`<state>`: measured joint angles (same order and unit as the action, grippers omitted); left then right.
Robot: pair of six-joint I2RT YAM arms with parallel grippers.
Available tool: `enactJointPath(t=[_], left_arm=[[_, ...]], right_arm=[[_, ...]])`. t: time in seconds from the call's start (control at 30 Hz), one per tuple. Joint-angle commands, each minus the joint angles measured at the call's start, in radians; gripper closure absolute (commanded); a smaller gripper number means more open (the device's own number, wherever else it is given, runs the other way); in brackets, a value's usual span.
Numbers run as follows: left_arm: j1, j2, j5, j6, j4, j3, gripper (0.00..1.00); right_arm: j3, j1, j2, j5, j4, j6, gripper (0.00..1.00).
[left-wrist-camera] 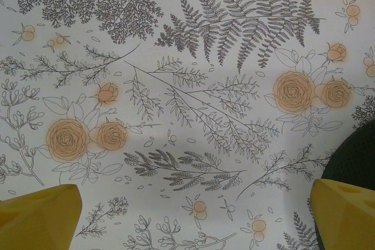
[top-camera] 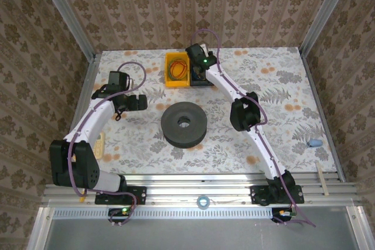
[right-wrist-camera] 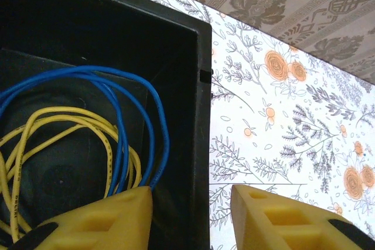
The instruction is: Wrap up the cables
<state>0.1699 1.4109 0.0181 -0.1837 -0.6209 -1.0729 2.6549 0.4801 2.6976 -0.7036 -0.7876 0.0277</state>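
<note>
Right pincer (right-wrist-camera: pixel 190 200) hangs partly open and empty, straddling the wall of a black bin (right-wrist-camera: pixel 202 115) on the floral counter (right-wrist-camera: pixel 263 144). The blue cable (right-wrist-camera: pixel 88 69) and yellow cable (right-wrist-camera: pixel 58 109) lie looped inside. Left pincer (left-wrist-camera: pixel 193 200) gapes wide, empty, above the counter.

Back wall (top-camera: pixel 199 4) up top: beige wallpaper with a brown damask motif. The same paper runs down the left wall (top-camera: pixel 29 74) and the right wall (top-camera: pixel 351 74). An aluminium post (top-camera: pixel 64 13) slants at the far left corner. The table (top-camera: pixel 281 144) wears a white cloth printed with grey ferns and orange roses. Ribbed aluminium rails (top-camera: pixel 193 182) line its near edge. Light is soft and even.
</note>
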Motion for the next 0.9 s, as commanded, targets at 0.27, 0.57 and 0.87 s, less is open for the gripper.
enactJointPath(t=[0.27, 0.57, 0.87], left_arm=[[0.005, -0.007, -0.002, 0.021, 0.01, 0.025, 0.0], [0.003, -0.003, -0.006, 0.02, 0.018, 0.037, 0.0], [0.003, 0.006, -0.009, 0.021, 0.026, 0.041, 0.0]], right_arm=[[0.036, 0.008, -0.072, 0.017, -0.004, 0.04, 0.55], [0.019, 0.029, -0.074, 0.183, -0.058, 0.182, 0.56], [-0.013, 0.034, -0.069, 0.15, -0.096, 0.281, 0.58]])
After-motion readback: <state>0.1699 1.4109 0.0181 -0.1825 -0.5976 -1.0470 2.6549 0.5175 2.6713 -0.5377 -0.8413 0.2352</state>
